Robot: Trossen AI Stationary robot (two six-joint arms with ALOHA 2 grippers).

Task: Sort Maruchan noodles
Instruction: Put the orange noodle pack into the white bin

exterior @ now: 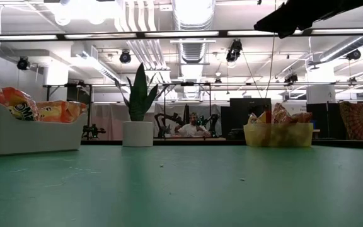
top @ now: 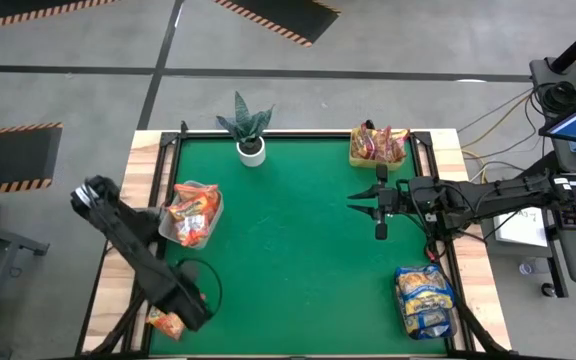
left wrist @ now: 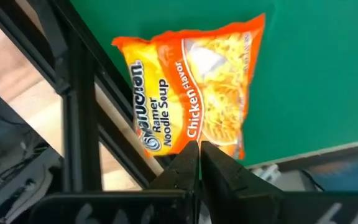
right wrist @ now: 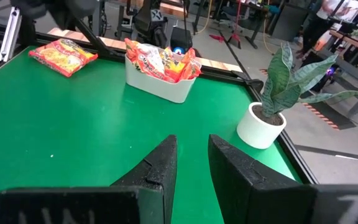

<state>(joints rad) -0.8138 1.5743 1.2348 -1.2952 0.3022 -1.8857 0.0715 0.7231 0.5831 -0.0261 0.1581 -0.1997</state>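
**Held orange packet above the tabletop corner: risks and surroundings**

- Left hand [left wrist: 199, 149]: fingers pressed together, holding the orange chicken-flavor packet [left wrist: 194, 87] by its edge. The packet is held above the tabletop's near-left corner, close beside the black frame rail [left wrist: 73, 106].
- Risk: with its fingers together, the hand pinches the slick, crinkly packet only by its edge, and it could slide out. A thin, flat packet gives little to grip.
- Beyond this hand, farther along the left side: the white bin [top: 190, 215], already holding orange packets.
- Right hand [top: 363, 200]: fingers slightly apart, empty, hanging above open green tabletop [top: 298, 250].
- Beside it, toward the far edge: the yellow bin [top: 378, 150] of red packets. Toward the near edge: the yellow-and-blue packets [top: 423, 298].
- Potted plant [top: 250, 130]: far edge, well clear of both hands.
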